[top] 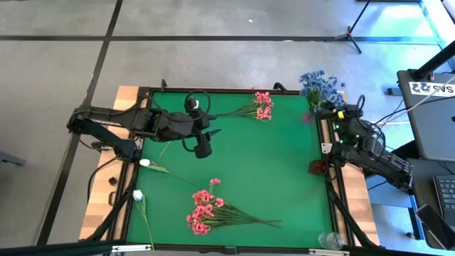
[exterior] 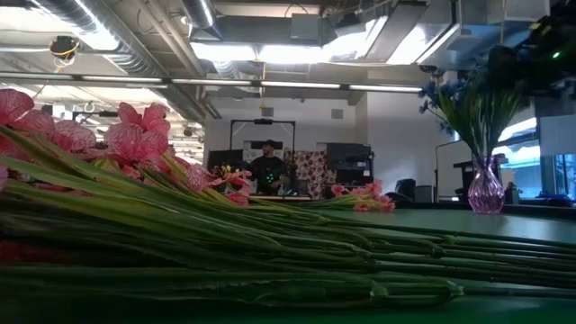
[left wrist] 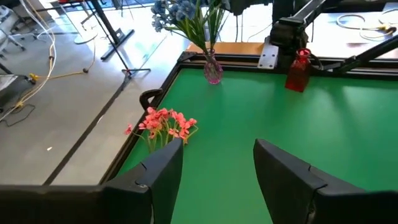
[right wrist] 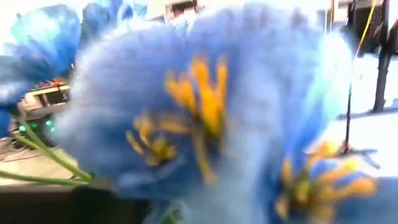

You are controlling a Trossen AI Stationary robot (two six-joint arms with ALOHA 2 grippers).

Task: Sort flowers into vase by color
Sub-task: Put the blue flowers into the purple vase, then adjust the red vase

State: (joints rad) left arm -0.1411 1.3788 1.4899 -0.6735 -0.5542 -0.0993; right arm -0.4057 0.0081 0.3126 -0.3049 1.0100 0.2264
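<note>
My left gripper [top: 203, 145] [left wrist: 217, 147] hovers open over the green mat, left of centre, with nothing between its fingers. Ahead of it, a small pink spray [top: 260, 107] [left wrist: 165, 124] lies at the far edge. A larger pink bunch [top: 205, 210] [exterior: 135, 144] lies near the near edge. Two white buds [top: 144, 163] [top: 138, 195] lie at the left. Blue blossoms [top: 320, 84] [left wrist: 180, 12] [right wrist: 199, 106] stand in a purple glass vase [left wrist: 212, 70] [exterior: 486, 191] at the far right corner. My right gripper [top: 335, 114] is close beside them, and the blossoms fill its wrist view.
A red vase [top: 316, 167] [left wrist: 298, 71] stands at the mat's right edge and a clear vase [top: 329, 240] at the near right corner. A black frame [top: 213, 90] borders the mat. The mat's middle [top: 270, 163] is bare. A person [exterior: 268, 169] shows far behind the table.
</note>
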